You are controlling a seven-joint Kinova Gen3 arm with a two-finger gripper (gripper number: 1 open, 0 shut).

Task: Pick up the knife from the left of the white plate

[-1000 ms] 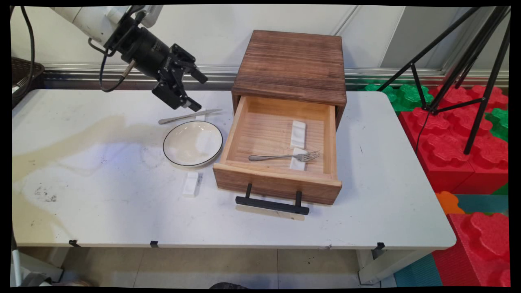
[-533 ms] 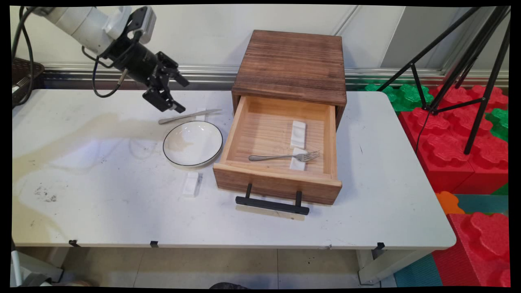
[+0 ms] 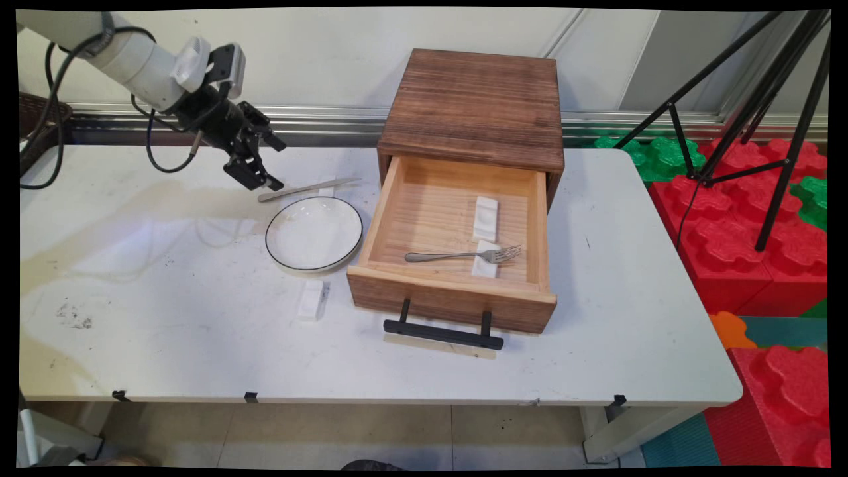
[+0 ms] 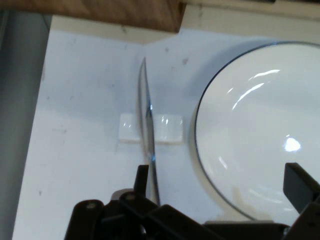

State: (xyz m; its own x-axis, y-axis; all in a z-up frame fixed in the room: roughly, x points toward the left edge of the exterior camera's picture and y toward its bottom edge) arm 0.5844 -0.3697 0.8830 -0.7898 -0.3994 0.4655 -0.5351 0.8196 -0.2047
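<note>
My gripper (image 3: pixel 277 165) hangs open and empty well above the table, by the handle end of a metal knife (image 3: pixel 308 189). The knife lies across a small white rest (image 3: pixel 326 191) behind a white plate (image 3: pixel 313 233) with a dark rim. In the hand view the knife (image 4: pixel 147 115) runs up from my left finger (image 4: pixel 142 177) over the rest (image 4: pixel 170 129). The plate (image 4: pixel 260 130) fills the right side, partly between my fingers.
A wooden cabinet (image 3: pixel 474 106) stands right of the knife, its drawer (image 3: pixel 450 298) pulled open. Inside lie a fork (image 3: pixel 464 255) and two white rests (image 3: pixel 485 218). Another white rest (image 3: pixel 311 299) lies on the table in front of the plate. A tripod (image 3: pixel 748 99) stands at the right.
The gripper has moved left and down towards the knife's handle end, staying open. Nothing on the table has moved.
</note>
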